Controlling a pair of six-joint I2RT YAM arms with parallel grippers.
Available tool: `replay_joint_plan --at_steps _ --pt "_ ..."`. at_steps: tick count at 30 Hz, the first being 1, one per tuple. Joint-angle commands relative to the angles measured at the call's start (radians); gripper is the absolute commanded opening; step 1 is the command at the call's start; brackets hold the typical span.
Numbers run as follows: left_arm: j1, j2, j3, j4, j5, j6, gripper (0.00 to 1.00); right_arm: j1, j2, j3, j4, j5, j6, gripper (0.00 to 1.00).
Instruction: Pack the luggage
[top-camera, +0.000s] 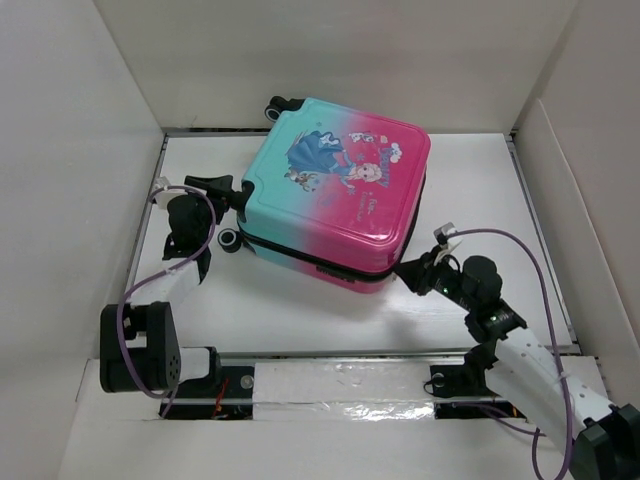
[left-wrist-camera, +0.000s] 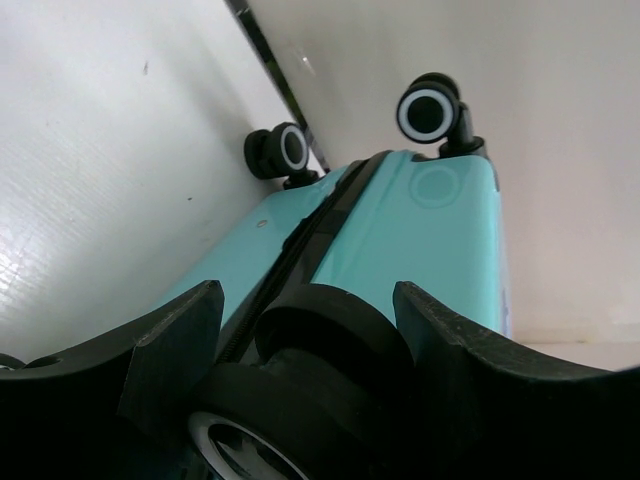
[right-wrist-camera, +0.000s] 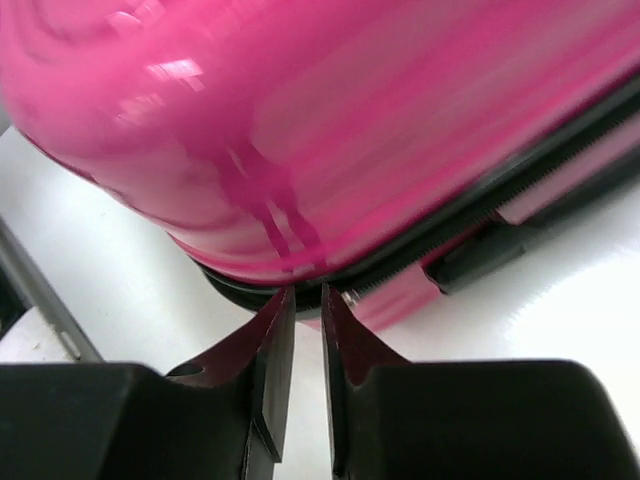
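Note:
The luggage (top-camera: 340, 190) lies flat and closed on the white table, teal at its wheel end and pink at the near right, princess print facing up. My left gripper (top-camera: 228, 190) is at its left corner. In the left wrist view its jaws (left-wrist-camera: 310, 300) sit on either side of a black caster wheel (left-wrist-camera: 330, 340) and touch it. My right gripper (top-camera: 400, 268) is at the pink near-right corner. In the right wrist view its fingertips (right-wrist-camera: 308, 292) stand almost together, a thin gap between them, touching the black zipper seam (right-wrist-camera: 480, 190). Nothing shows between them.
White walls enclose the table on the left, back and right. Another wheel (top-camera: 229, 240) sits just in front of my left gripper, and one (top-camera: 280, 103) is at the far corner. A foil-covered rail (top-camera: 340, 385) runs along the near edge.

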Motion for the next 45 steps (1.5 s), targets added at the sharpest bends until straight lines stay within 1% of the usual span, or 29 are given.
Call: replay_joint_plan --at_steps 1,2,3,4,10,17,20,22,23,25,26,28,29,32,34,35,37,38,39,40,41,42,44,45 --pt "-0.015 0.030 0.076 0.118 0.100 0.029 0.00 0.008 -0.059 -0.079 0.070 0.035 0.029 0.27" --pt "-0.015 0.038 0.080 0.117 0.105 0.029 0.00 0.008 -0.070 -0.096 0.108 0.049 0.036 0.36" --pt "-0.015 0.048 0.080 0.115 0.107 0.029 0.00 0.008 -0.082 -0.108 0.107 0.051 0.036 0.39" --pt "-0.015 0.053 0.077 0.118 0.111 0.024 0.00 0.008 -0.081 -0.113 0.103 0.055 0.029 0.40" --pt "-0.015 0.076 0.038 0.141 0.122 0.012 0.00 0.008 -0.001 -0.095 0.121 0.019 0.004 0.42" --pt "-0.015 0.053 0.046 0.100 0.104 0.027 0.00 0.008 0.082 -0.082 0.219 0.023 -0.011 0.46" --pt "-0.015 0.044 0.047 0.080 0.099 0.033 0.00 0.008 0.108 -0.081 0.271 0.017 -0.026 0.46" --pt "-0.015 0.038 0.047 0.065 0.096 0.035 0.00 0.008 0.143 -0.079 0.299 0.002 -0.033 0.45" --pt "-0.015 0.036 0.047 0.057 0.088 0.036 0.00 0.008 0.157 -0.079 0.328 -0.018 -0.037 0.39" --pt "-0.015 0.025 0.049 0.025 0.067 0.048 0.00 0.008 0.198 -0.079 0.356 -0.043 -0.039 0.33" --pt "-0.015 0.022 0.049 0.016 0.061 0.052 0.05 0.008 0.209 -0.082 0.383 -0.055 -0.040 0.26" --pt "-0.015 0.005 0.044 -0.007 0.044 0.058 0.14 0.008 0.225 -0.088 0.405 -0.057 -0.036 0.15" --pt "-0.015 -0.002 0.035 -0.014 0.026 0.059 0.26 0.008 0.222 -0.099 0.423 -0.057 -0.027 0.08" --pt "-0.015 -0.037 0.017 -0.037 -0.017 0.059 0.47 0.008 0.183 -0.116 0.451 -0.060 -0.007 0.00" --pt "-0.015 -0.074 0.011 -0.061 -0.039 0.062 0.55 0.008 0.147 -0.130 0.437 -0.055 0.000 0.00" --pt "-0.015 -0.090 0.012 -0.076 -0.088 0.058 0.64 0.008 0.098 -0.131 0.420 -0.047 0.000 0.00" --pt "-0.015 -0.148 0.014 -0.132 -0.128 0.052 0.71 0.008 0.045 -0.131 0.333 -0.032 -0.002 0.00" --pt "-0.015 -0.172 0.014 -0.150 -0.171 0.049 0.76 0.008 0.016 -0.131 0.299 -0.009 -0.002 0.00" --pt "-0.015 -0.232 0.012 -0.179 -0.212 0.041 0.80 0.008 -0.031 -0.130 0.232 0.000 -0.002 0.00" --pt "-0.015 -0.261 0.006 -0.188 -0.212 0.039 0.80 0.008 -0.051 -0.130 0.203 0.006 0.000 0.00" --pt "-0.015 -0.292 0.000 -0.196 -0.243 0.039 0.81 0.008 -0.067 -0.130 0.166 0.005 0.009 0.00" --pt "-0.015 -0.353 0.000 -0.216 -0.258 0.042 0.82 0.008 -0.087 -0.131 0.155 0.000 0.015 0.00" --pt "-0.015 -0.407 0.011 -0.239 -0.281 0.068 0.86 0.008 -0.093 -0.128 0.120 -0.009 0.036 0.00" --pt "-0.015 -0.444 0.017 -0.260 -0.281 0.078 0.86 0.008 -0.093 -0.128 0.112 -0.014 0.041 0.00"
